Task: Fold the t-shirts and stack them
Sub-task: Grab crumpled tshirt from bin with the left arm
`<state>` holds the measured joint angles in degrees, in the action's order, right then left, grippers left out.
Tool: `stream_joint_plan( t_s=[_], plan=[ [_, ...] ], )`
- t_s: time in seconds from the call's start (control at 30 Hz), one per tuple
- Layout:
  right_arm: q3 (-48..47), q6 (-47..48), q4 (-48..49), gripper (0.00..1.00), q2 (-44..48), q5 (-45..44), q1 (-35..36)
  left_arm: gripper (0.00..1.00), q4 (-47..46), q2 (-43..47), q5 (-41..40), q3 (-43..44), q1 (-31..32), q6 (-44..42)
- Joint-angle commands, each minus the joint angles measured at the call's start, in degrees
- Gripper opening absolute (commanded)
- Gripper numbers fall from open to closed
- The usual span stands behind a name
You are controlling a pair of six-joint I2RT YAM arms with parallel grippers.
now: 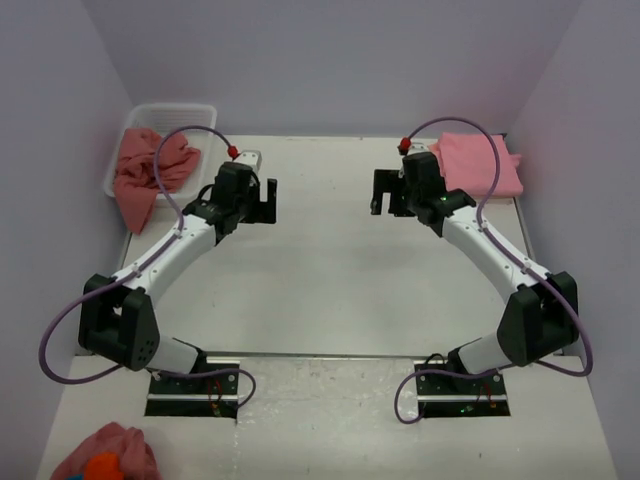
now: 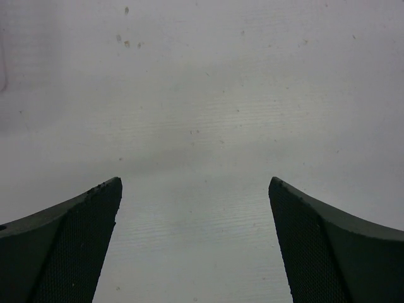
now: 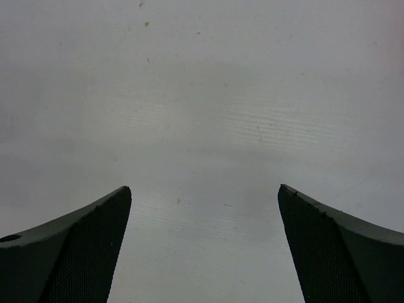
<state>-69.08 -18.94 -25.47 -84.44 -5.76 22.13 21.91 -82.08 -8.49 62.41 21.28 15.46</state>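
Starting on the far left of the overhead view: a white basket [image 1: 172, 108] sits at the table's ten o'clock corner. The crumpled t-shirts [image 1: 150, 172], dusty red, spill out of it over its near rim. How many are in that heap, I cannot tell.

Down at seven o'clock, off the table's near corner, lies a small pink cloth lump [image 1: 105, 455] with an orange patch.

Moving right, here's the left pincer [image 1: 262, 205], over the bare table [image 1: 320, 280], fingers spread wide and nothing between them. From it, the crumpled t-shirts lie at about ten o'clock, near but clearly apart, no contact. The left wrist view confirms it: the left pincer [image 2: 196, 186] shows two dark fingers [image 2: 76, 246] far apart, with only speckled white tabletop between and beyond them.

Across the middle, the right pincer [image 1: 388, 195] mirrors it, also spread wide and gripping nothing. Its wrist view has the right pincer [image 3: 205, 189] over plain tabletop too, with no cloth in sight.

And on the far right, the folded t-shirt [image 1: 480, 165], salmon pink, lies flat at the table's two o'clock corner. From the right pincer it sits at about two o'clock, behind the wrist, close by but not touched by the fingers.
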Motion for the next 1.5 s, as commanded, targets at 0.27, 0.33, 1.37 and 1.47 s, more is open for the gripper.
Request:
stream_joint_plan(
  t_s=[0.27,0.33,1.37,1.47],
  plan=[
    [-2.46,-0.48,1.31,0.99,2.79,1.46,0.81,1.0,7.17,-6.06,-18.92,11.05,-0.97,2.46],
    [-2.64,-0.4,1.13,0.99,3.14,1.28,0.99,1.0,9.8,-8.25,-18.32,12.9,-4.9,3.78],
    [-10.9,-0.31,-4.41,0.99,1.13,5.41,5.2,0.94,12.45,-30.41,-26.77,36.02,-33.4,9.76],
    [-10.99,-0.57,-4.32,0.99,0.43,5.41,5.82,0.94,12.02,-31.12,-25.43,36.29,-34.2,9.41]
  ],
)
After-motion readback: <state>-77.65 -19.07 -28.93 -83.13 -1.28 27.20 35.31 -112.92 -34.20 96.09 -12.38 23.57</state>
